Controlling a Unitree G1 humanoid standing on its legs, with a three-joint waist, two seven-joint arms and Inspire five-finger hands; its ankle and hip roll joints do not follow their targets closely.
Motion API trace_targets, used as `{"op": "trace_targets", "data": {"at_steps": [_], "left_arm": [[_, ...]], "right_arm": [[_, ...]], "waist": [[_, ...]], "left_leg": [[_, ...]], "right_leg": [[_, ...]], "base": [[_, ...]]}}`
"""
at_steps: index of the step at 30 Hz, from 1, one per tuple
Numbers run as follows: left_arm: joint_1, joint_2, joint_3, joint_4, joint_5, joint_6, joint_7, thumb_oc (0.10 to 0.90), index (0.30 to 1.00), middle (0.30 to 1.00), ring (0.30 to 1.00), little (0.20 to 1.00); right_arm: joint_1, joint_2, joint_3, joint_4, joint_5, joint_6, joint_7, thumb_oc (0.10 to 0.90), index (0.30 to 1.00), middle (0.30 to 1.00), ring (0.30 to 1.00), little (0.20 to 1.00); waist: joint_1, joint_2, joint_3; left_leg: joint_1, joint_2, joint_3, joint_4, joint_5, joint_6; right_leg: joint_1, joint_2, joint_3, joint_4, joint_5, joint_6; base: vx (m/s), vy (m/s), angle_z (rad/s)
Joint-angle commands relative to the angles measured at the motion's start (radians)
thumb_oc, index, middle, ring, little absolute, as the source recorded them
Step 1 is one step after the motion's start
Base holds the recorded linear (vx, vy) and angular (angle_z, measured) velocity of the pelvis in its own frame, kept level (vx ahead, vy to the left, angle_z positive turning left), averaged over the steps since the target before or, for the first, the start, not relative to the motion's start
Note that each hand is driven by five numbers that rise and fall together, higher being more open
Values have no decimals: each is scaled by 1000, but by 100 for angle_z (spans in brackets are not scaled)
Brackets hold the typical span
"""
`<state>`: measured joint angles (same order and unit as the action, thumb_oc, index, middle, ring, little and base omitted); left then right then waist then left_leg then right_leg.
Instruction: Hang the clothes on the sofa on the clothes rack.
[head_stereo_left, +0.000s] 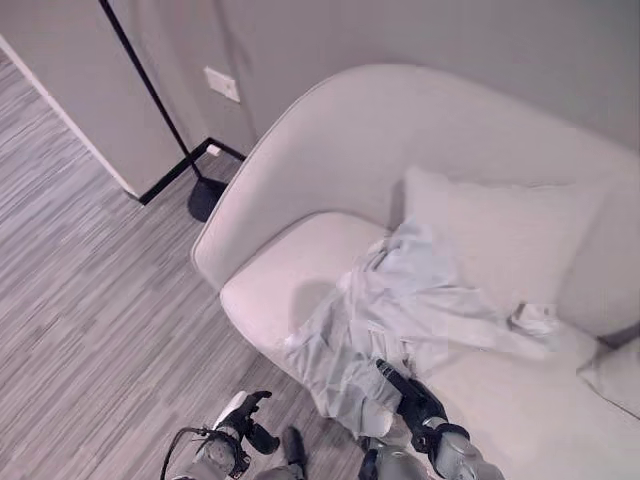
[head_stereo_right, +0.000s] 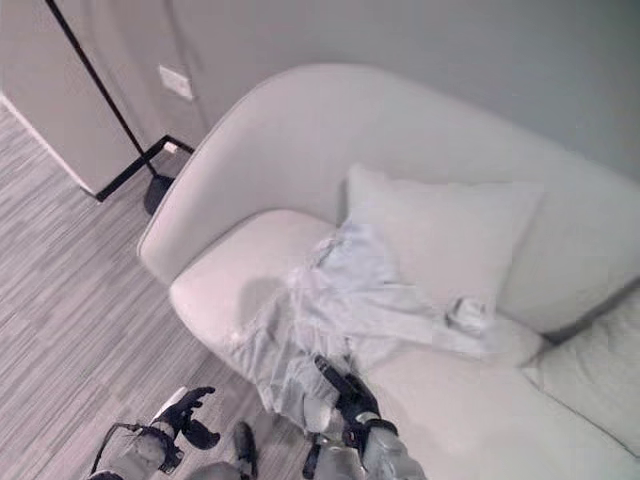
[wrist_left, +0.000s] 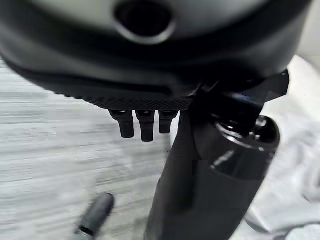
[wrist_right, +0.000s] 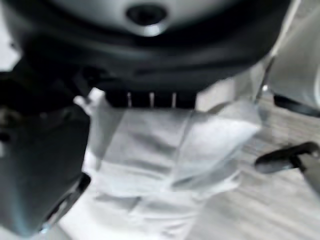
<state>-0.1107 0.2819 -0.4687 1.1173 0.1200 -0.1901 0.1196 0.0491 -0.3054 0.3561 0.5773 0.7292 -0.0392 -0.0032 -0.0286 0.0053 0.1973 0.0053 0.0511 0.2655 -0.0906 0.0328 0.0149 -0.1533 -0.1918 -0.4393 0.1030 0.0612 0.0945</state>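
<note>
The right hand (head_stereo_left: 415, 400) grips the pale shirt (head_stereo_left: 400, 310) on the sofa (head_stereo_left: 330, 150), fingers closed; the left hand (head_stereo_left: 250, 418) hovers nearby, fingers loosely apart.

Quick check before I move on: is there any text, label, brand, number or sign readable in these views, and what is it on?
None can be read.
The pale crumpled shirt on the light grey fabric sofa shows no print.
The white wall plate is blank as far as can be seen.
The white tag by the black metal rack base is too small to read.
</note>
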Motion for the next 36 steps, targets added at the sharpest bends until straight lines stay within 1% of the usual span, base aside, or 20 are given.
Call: {"op": "trace_targets", "data": {"at_steps": [1,5,6,9,10,12,14,15,16,18,19,22,23,24,28,30,31,32,35,36], "left_arm": [[-2,4,10,40,11,-11,-13,800,900,900,900,900],[16,-13,48,42,-14,-6,-32,800,900,900,900,900],[29,-22,75,31,-47,-2,-43,800,900,900,900,900],[40,-32,112,-12,-123,6,-57,800,900,900,900,900],[40,-32,111,-13,-123,6,-57,800,900,900,900,900],[42,-32,129,-80,-197,9,-57,800,900,900,900,900],[43,-29,134,-104,-218,12,-57,800,900,900,900,900],[38,-25,146,-168,-279,9,-52,800,900,900,900,900],[38,-24,148,-204,-307,8,-53,800,900,900,900,900],[40,-20,154,-273,-347,6,-43,800,900,900,900,900],[37,-21,155,-336,-386,6,-30,800,900,900,900,900],[34,-14,147,-439,-414,1,-16,800,900,900,900,900],[30,-12,145,-461,-413,0,-11,800,900,900,900,900],[13,-7,138,-499,-398,-11,8,800,900,900,900,900],[-48,-9,131,-578,-314,-40,111,800,900,900,900,900],[-82,-15,135,-594,-284,-55,167,800,900,900,900,900],[-99,-12,137,-609,-252,-64,200,800,900,900,900,900],[-136,-6,136,-626,-184,-76,266,800,900,900,900,900],[-188,20,132,-635,-93,-96,350,800,900,900,900,900],[-190,19,132,-634,-91,-97,352,800,900,900,900,900]], "right_arm": [[-90,-36,-30,-108,71,-90,92,400,300,300,300,300],[-85,-66,-83,-276,128,-126,115,400,300,300,300,300],[-91,-82,-109,-361,133,-145,113,400,300,300,300,300],[-118,-115,-169,-490,147,-178,89,400,300,300,300,300],[-117,-115,-169,-491,146,-178,88,400,300,300,300,300],[-156,-143,-223,-555,164,-206,68,400,300,300,300,300],[-170,-148,-237,-565,164,-214,58,400,300,300,300,300],[-206,-159,-266,-585,171,-234,33,400,300,300,300,300],[-224,-161,-279,-588,180,-244,21,400,300,300,300,300],[-259,-153,-297,-592,200,-263,-2,400,300,300,300,300],[-301,-141,-312,-596,227,-284,-25,400,300,300,300,300],[-374,-109,-339,-606,250,-331,-62,400,300,300,300,300],[-397,-98,-344,-604,258,-347,-75,400,300,300,300,300],[-451,-86,-346,-614,266,-377,-98,400,300,300,300,300],[-552,-110,-315,-646,252,-418,-143,400,300,300,300,300],[-607,-137,-290,-665,245,-434,-157,400,300,300,300,300],[-631,-150,-279,-673,239,-440,-163,400,300,300,300,300],[-689,-183,-254,-684,232,-452,-173,400,300,300,300,300],[-775,-233,-224,-680,226,-473,-198,400,300,300,300,300],[-779,-233,-223,-677,226,-473,-198,400,300,300,300,300]], "waist": [[24,1,-63],[21,-8,-111],[25,-15,-135],[32,-27,-171],[32,-27,-170],[37,-37,-191],[40,-41,-195],[44,-47,-206],[47,-51,-209],[51,-56,-217],[56,-61,-226],[64,-64,-237],[66,-65,-238],[69,-69,-244],[68,-80,-253],[59,-86,-257],[55,-88,-259],[45,-92,-263],[31,-98,-270],[31,-97,-268]], "left_leg": [[-29,-60,-4,3,-42,-14],[13,-58,4,3,-53,-15],[28,-54,2,3,-56,-15],[56,-48,-2,3,-56,-17],[57,-48,-3,3,-57,-17],[75,-43,-4,3,-58,-19],[80,-40,-5,3,-58,-19],[93,-34,-6,3,-60,-21],[98,-31,-7,3,-60,-22],[107,-27,-5,3,-60,-23],[110,-21,-2,3,-58,-25],[119,-11,2,3,-59,-29],[123,-9,5,3,-60,-30],[129,-4,7,3,-61,-32],[135,7,21,3,-61,-41],[137,13,32,3,-60,-44],[138,15,37,3,-60,-46],[143,19,49,3,-61,-49],[148,23,63,3,-63,-53],[148,23,64,3,-64,-53]], "right_leg": [[126,-68,22,-6,-69,58],[173,-54,22,-26,-73,56],[194,-49,16,-34,-73,55],[229,-37,7,-44,-72,52],[231,-36,7,-44,-72,52],[250,-27,7,-44,-80,48],[256,-24,7,-43,-81,46],[269,-18,7,-44,-90,41],[275,-14,9,-46,-94,39],[282,-7,13,-49,-99,35],[286,2,18,-59,-103,33],[295,12,26,-74,-106,30],[298,14,29,-77,-107,29],[304,19,35,-86,-108,26],[308,28,47,-107,-102,22],[306,31,55,-111,-98,22],[304,32,59,-112,-98,21],[301,34,68,-113,-96,20],[295,38,83,-110,-94,20],[295,38,84,-110,-94,20]], "base": [[53,-32,-16],[43,-49,-7],[18,-75,-1],[2,-61,4],[-16,-48,10],[-40,-53,7],[-25,-48,2],[-28,-56,1],[-42,-74,-3],[-43,-63,-1],[-41,-74,1],[-31,-61,-7],[-15,-62,-12],[-5,-58,-8],[-5,-51,-5],[0,-41,-15],[5,-43,-19],[3,-37,-17],[5,-21,-23],[2,-3,-21]]}}
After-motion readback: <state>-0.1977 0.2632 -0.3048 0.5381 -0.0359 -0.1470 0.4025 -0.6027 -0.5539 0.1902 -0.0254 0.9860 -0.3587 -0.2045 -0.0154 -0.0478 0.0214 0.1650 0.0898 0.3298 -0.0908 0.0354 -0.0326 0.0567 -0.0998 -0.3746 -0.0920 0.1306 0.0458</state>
